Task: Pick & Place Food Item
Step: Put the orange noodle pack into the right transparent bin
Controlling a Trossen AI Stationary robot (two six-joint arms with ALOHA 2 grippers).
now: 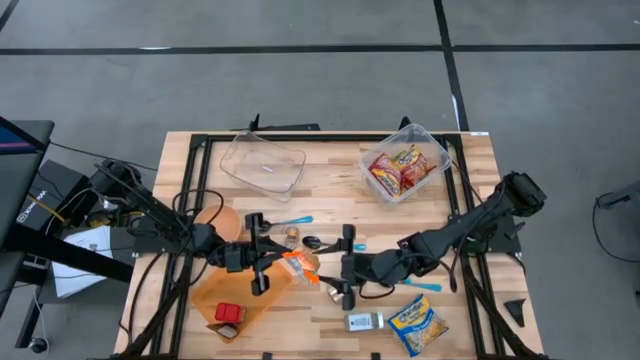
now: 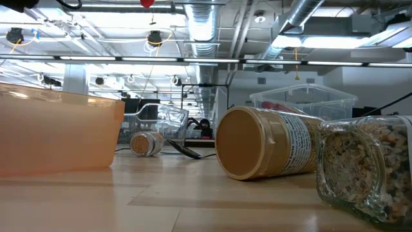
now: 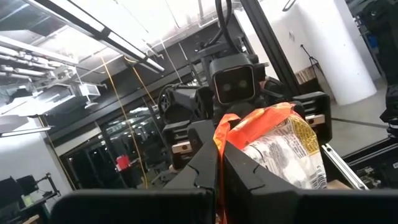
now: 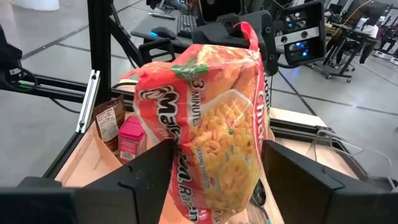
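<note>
- The noodle packet (image 1: 299, 266), an orange-red bag of instant ramen, hangs above the middle of the wooden table (image 1: 330, 190), between the two arms.
- The left gripper (image 1: 268, 262) has its jaws pressed together on one edge of the packet; in the left wrist view the crimped orange seam (image 3: 225, 134) rises straight out of the seam between the two dark fingers (image 3: 252, 180).
- The right gripper (image 1: 335, 272) faces it from the other side. Its jaws stand apart with the packet's lower half (image 4: 214, 155) between them; the right wrist view shows one finger (image 4: 149, 171) just beside one side of the bag and the other finger (image 4: 298, 171) beside the opposite side. Whether they press on the wrapper I cannot tell.
- Below the packet lies an orange tray (image 1: 240, 295) with a small red box (image 1: 228, 313) in it.
- Towards the far edge stand an empty clear container (image 1: 263, 163) and a clear bin of snack packets (image 1: 405, 163).
- Near the table's front edge lie a small jar (image 1: 364, 321) and a yellow-and-blue bag (image 1: 417, 322).
</note>
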